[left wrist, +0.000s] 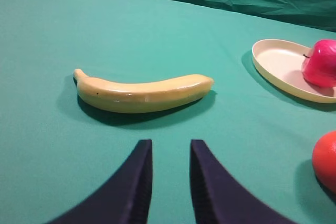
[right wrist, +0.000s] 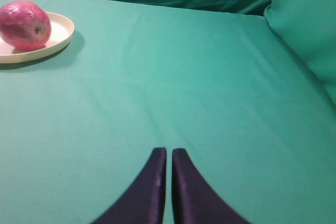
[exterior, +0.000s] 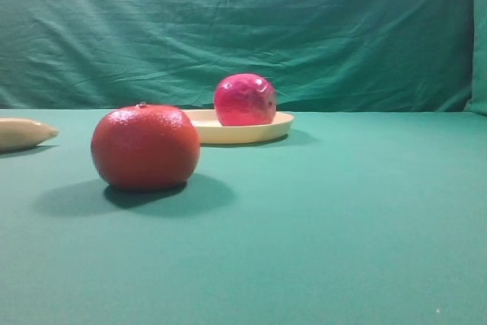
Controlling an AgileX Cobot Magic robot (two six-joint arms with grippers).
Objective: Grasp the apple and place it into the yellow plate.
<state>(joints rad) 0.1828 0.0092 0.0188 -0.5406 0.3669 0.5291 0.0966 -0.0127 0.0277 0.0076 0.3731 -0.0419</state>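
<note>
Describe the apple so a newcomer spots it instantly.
On the green-covered table, find the yellow plate near the backdrop. The apple sits in it: glossy magenta-red, unlike the bigger-looking red fruit in front or the pale banana.

Left claw [left wrist: 169, 153]: banana [left wrist: 143, 94] lies crosswise just ahead, blocking straight travel; red fruit to its right. Right claw [right wrist: 168, 156]: bare cloth ahead, plate [right wrist: 59, 38] with apple [right wrist: 24, 24] far ahead-left.

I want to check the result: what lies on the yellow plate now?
Only the apple sits on the yellow plate; the rest of the dish is bare. The plate surface directly under the apple is hidden.
</note>
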